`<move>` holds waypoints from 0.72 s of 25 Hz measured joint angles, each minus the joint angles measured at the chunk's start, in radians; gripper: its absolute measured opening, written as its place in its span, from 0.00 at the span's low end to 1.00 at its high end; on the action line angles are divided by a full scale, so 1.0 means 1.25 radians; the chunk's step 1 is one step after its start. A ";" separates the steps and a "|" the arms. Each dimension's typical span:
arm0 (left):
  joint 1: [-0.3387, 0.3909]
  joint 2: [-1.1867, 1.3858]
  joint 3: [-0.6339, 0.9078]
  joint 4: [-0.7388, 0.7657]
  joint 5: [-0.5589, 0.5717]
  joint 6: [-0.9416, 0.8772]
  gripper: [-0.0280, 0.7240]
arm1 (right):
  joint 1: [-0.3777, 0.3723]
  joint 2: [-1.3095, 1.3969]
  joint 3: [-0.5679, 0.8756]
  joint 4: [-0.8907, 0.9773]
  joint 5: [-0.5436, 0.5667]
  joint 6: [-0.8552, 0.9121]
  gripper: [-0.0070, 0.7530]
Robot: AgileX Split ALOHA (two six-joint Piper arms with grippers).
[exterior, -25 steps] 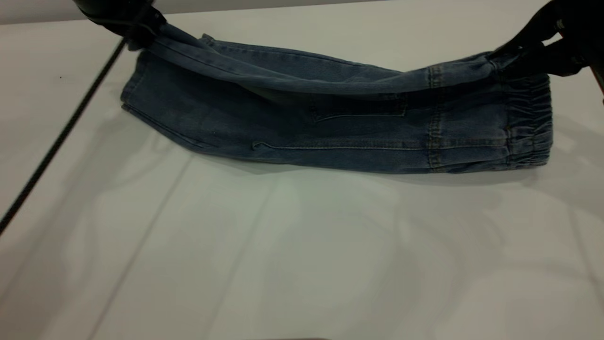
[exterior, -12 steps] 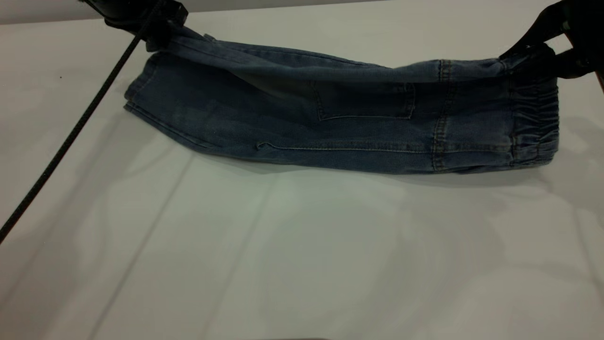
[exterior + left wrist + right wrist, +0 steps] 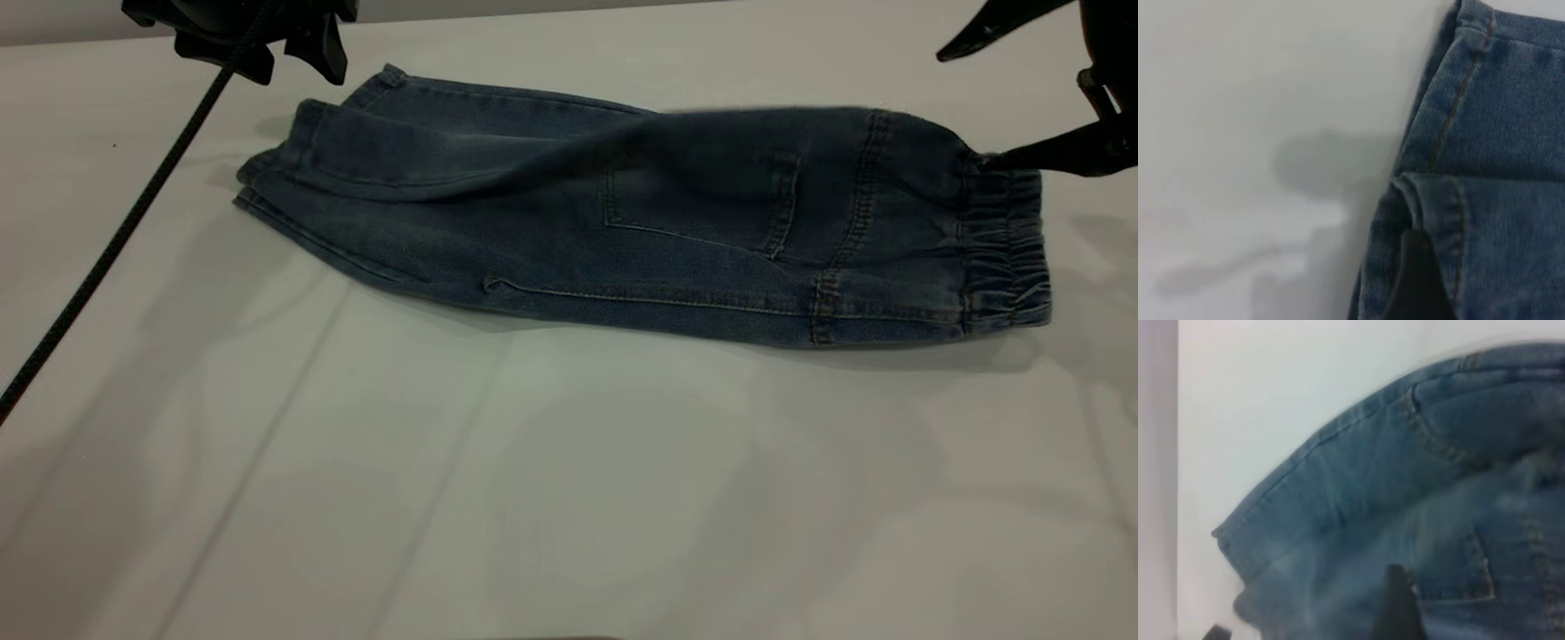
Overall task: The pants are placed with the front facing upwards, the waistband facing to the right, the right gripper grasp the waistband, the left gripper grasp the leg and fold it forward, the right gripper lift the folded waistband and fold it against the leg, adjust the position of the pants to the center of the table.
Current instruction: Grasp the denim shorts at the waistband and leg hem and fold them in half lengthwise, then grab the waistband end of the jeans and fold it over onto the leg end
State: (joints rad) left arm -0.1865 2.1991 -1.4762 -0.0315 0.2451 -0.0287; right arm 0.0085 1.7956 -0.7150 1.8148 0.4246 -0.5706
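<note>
Exterior view: folded pants [image 3: 640,231] on table [image 3: 569,489]

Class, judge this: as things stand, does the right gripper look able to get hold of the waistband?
Probably yes. The right gripper is open at the waistband's far corner, its lower finger touching it, nothing between. The left gripper is off at the leg end.

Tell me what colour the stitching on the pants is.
Tan, on blue denim pants; the stitching shows best in the left wrist view.

The plain white table [image 3: 569,498] is viewed obliquely from above and in front. Both wrist views are held close over the short blue denim pants [image 3: 658,231] [image 3: 1491,167] [image 3: 1418,520], shared by all three.
</note>
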 joint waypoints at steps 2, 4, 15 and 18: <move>-0.001 0.000 0.000 0.000 0.010 -0.002 0.68 | 0.000 0.000 0.000 -0.001 0.034 -0.013 0.69; -0.002 0.000 0.000 0.000 0.025 -0.005 0.68 | 0.000 0.000 0.000 -0.016 0.062 -0.022 0.70; -0.035 0.000 0.000 0.000 0.113 0.089 0.68 | 0.000 0.000 0.048 -0.327 0.161 0.055 0.70; -0.050 0.000 0.000 -0.001 0.115 0.109 0.68 | 0.000 0.000 0.089 -0.358 0.100 0.079 0.70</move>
State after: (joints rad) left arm -0.2487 2.1991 -1.4762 -0.0334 0.3885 0.1078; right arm 0.0085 1.7956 -0.6032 1.3678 0.5501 -0.4716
